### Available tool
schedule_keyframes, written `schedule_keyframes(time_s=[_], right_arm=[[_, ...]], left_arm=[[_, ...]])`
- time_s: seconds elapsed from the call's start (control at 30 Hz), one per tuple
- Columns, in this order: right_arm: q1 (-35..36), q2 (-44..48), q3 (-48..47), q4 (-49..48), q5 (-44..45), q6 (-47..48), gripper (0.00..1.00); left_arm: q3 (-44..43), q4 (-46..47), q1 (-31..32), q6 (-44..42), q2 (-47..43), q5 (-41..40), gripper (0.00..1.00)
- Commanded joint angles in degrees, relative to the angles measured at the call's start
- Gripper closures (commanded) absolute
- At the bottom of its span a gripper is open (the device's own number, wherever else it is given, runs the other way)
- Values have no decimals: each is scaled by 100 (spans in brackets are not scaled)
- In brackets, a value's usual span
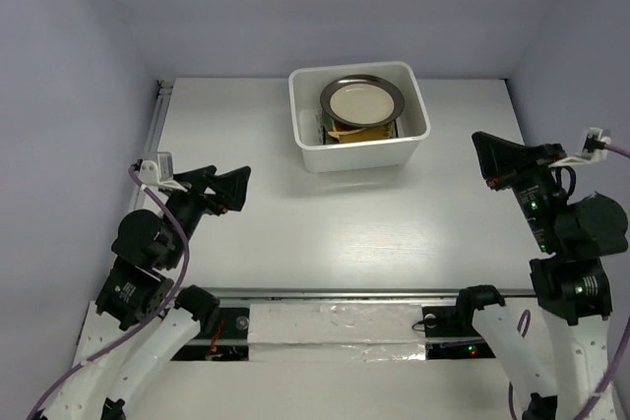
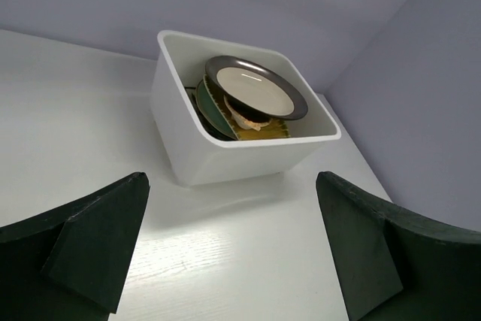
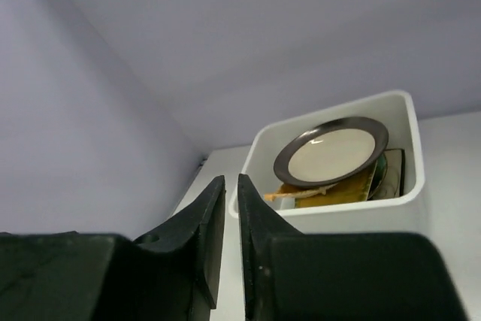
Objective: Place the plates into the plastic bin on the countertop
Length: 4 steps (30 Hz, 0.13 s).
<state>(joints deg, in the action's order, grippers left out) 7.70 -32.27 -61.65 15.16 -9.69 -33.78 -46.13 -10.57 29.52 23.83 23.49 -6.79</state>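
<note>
The white plastic bin point(image 1: 313, 156) stands at the back centre of the countertop point(image 1: 325, 223). The dishes are stacked inside it. The dark-rimmed round plate with beige centre point(image 1: 361, 100) lies tilted on top. A yellow dish point(image 1: 366, 133) shows under it. In the left wrist view the bin point(image 2: 225, 157) also holds a green plate on edge point(image 2: 209, 107). My left gripper point(image 1: 221, 182) is open and empty, over the table to the bin's front left. My right gripper point(image 1: 482, 145) is shut and empty, to the right of the bin. The other dishes are partly hidden.
Metal rails run along the left edge point(image 1: 156, 125) and the front edge point(image 1: 335, 294) of the table. Grey walls close in the back and both sides. Both arm bases stand at the near edge.
</note>
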Motion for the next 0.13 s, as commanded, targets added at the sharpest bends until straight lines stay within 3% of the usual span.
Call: schedule_keyframes(time_s=[0.0, 0.1], right_arm=[[56, 10, 249, 488, 512, 372, 81], [56, -42, 338, 436, 364, 363, 70]], left_arm=[[-72, 54, 19, -90, 7, -16, 7], [-10, 55, 19, -20, 33, -7, 6]])
